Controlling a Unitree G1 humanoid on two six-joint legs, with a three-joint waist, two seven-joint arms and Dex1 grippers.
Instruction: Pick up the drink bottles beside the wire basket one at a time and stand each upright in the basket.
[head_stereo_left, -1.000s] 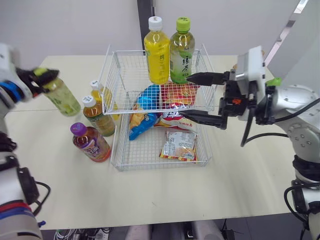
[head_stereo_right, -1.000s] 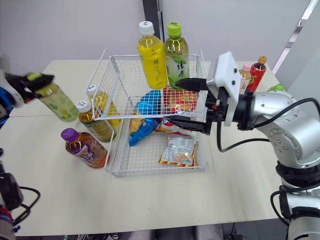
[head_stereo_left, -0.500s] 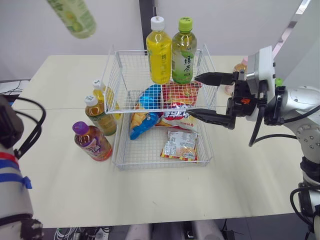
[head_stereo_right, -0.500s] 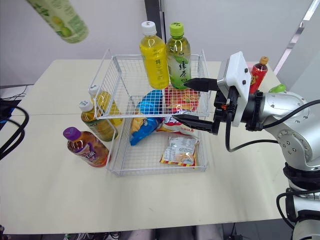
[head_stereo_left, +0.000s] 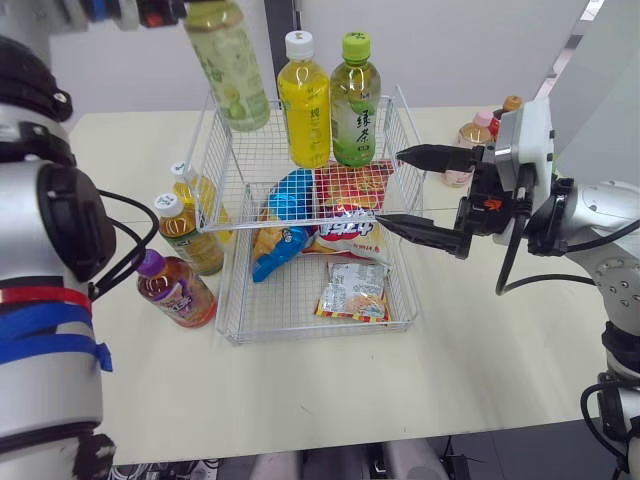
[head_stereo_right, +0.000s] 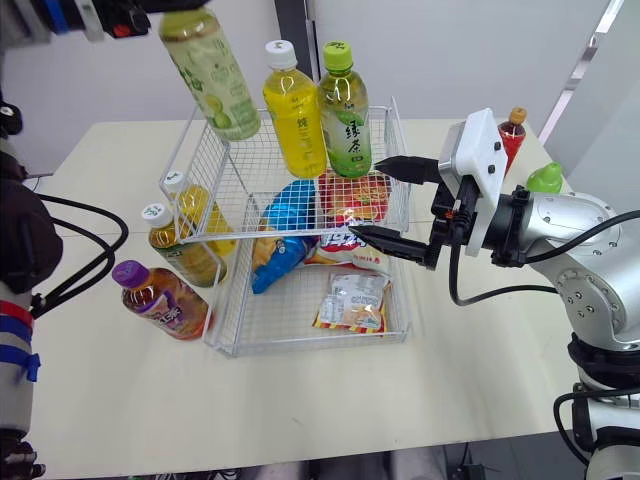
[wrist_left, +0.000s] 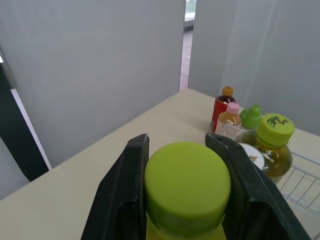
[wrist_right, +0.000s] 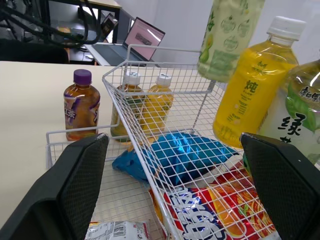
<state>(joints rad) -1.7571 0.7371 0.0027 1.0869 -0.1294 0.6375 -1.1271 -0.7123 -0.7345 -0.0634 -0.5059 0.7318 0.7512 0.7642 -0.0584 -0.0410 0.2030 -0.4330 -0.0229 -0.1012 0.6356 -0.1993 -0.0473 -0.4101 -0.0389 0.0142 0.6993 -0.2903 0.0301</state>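
Cream tabletop (head_stereo_left: 300, 390) carries a two-tier wire basket (head_stereo_left: 310, 338). Right jaws are spread wide & empty at basket's right side, level w/ upper tier. Left jaws, up high, are clenched on the green cap of a pale green btl (head_stereo_left: 228, 70). That btl hangs tilted in the air over upper tier's far-left corner.

Yellow btl (head_stereo_left: 304, 100) & green tea btl (head_stereo_left: 352, 100) stand upright side by side at back of upper tier. On the tabletop just left of basket stand three more: purple-cap btl (head_stereo_left: 172, 290) nearest, brown tea btl (head_stereo_left: 187, 238) w/ white cap behind it, orange btl (head_stereo_left: 197, 190) furthest, close against the wire.

Down in the basket lie a blue snack bag (head_stereo_left: 285, 225), a red snack bag (head_stereo_left: 345, 190) & a small sachet (head_stereo_left: 350, 295).
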